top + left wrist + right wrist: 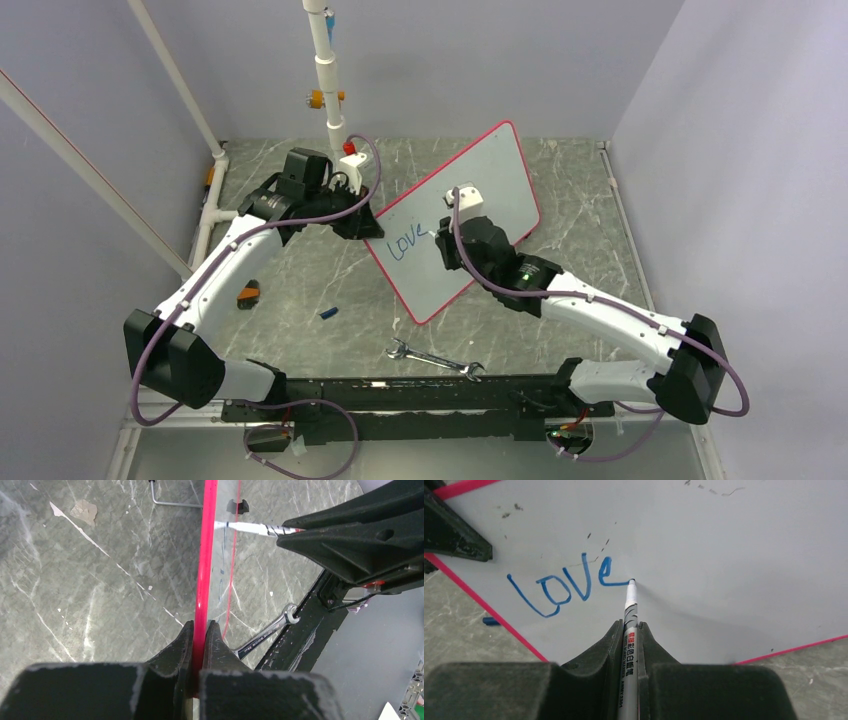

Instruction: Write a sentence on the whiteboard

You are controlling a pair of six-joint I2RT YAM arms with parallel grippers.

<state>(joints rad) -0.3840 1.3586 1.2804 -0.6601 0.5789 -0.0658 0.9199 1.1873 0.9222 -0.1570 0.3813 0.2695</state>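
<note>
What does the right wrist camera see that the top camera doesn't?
Only the right wrist view shows the tiny print on the marker squeezed in the right pincer, with its tip at the end of the e. Only the top view shows the wrench and the white pipe. Both show the whiteboard and the blue word Love.

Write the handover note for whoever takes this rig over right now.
Left pincer: shut on the whiteboard at its red rim.
Right pincer: shut on the marker, tip on the board just after the "e".
Done: "Love" in blue.
Left: the rest of the sentence.
A wrench lies near the arm bases, off the board.
</note>
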